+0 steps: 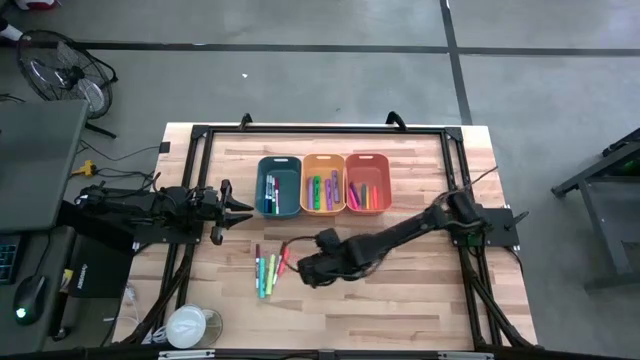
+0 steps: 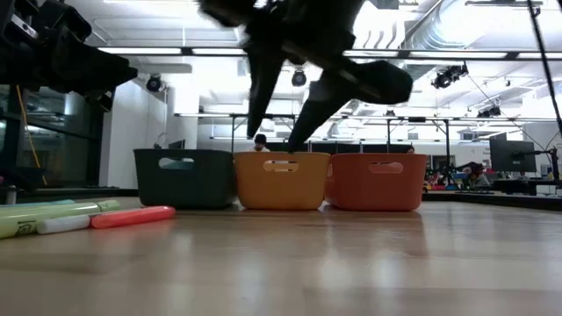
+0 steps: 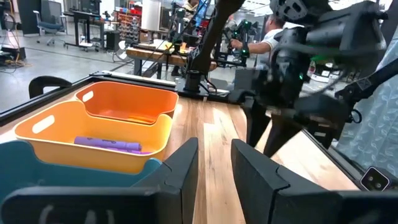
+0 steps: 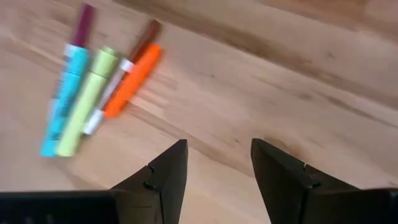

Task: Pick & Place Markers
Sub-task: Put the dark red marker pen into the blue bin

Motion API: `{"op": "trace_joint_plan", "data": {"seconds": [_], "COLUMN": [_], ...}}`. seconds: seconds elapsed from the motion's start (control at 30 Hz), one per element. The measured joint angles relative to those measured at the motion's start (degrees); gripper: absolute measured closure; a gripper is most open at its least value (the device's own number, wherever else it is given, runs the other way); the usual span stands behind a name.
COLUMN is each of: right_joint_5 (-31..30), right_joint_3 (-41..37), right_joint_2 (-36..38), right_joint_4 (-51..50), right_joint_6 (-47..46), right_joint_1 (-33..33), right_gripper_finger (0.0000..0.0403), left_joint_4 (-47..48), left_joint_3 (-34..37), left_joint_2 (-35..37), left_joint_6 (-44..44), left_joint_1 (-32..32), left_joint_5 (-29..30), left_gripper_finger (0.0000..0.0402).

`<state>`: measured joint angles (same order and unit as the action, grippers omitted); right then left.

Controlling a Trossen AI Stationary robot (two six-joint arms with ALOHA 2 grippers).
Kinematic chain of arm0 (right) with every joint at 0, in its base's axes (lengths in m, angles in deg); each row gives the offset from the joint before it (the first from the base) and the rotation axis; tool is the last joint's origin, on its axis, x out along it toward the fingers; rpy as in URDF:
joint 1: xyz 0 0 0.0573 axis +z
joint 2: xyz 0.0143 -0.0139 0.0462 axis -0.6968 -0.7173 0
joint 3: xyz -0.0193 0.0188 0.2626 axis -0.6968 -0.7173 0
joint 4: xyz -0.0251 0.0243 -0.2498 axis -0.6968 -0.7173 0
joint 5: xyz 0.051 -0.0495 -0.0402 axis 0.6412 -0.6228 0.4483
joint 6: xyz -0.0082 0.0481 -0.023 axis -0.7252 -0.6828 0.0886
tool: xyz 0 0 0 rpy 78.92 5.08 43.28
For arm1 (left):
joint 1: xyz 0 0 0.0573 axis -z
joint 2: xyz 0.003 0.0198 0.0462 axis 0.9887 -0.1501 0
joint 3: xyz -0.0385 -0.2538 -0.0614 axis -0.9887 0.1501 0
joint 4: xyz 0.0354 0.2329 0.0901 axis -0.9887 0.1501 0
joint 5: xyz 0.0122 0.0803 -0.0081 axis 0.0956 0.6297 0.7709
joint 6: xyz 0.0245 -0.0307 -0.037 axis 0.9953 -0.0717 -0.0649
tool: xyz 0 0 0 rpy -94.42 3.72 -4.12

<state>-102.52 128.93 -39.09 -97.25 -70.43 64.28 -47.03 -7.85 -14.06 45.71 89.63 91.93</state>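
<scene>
Right hand hangs open and empty over the surface, right beside the loose markers. Left hand waits half-open by the teal bin, holding nothing.

No text, label, brand, number or sign can be read in any of the views. The markers on the table and the three bins show no legible writing, and things in the room behind are too small to read.
</scene>
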Motion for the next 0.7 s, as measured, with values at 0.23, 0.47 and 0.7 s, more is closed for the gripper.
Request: {"op": "trace_joint_plan", "data": {"seconds": [0.23, 0.47, 0.7], "right_joint_5": [-2.7, -4.77, -10.34], "right_joint_3": [-28.27, -48.15, -61.95], "right_joint_2": [14.76, 26.89, 40.92], "right_joint_4": [29.12, 43.24, 46.34], "right_joint_6": [1.78, 4.97, 13.01], "right_joint_1": [1.08, 2.16, 3.16], "right_gripper_finger": [0.0236, 0.0236, 0.0236], "left_joint_4": [0.0, 0.0, 0.0], "left_joint_3": [0.02, 0.0, 0.01], "left_joint_2": [-0.01, 0.01, 0.01], "left_joint_6": [0.0, 0.0, 0.0], "left_joint_1": [-0.01, -0.01, -0.01], "left_joint_5": [0.0, 0.0, 0.0], "left_gripper_finger": [0.0308, 0.0308, 0.0308]}}
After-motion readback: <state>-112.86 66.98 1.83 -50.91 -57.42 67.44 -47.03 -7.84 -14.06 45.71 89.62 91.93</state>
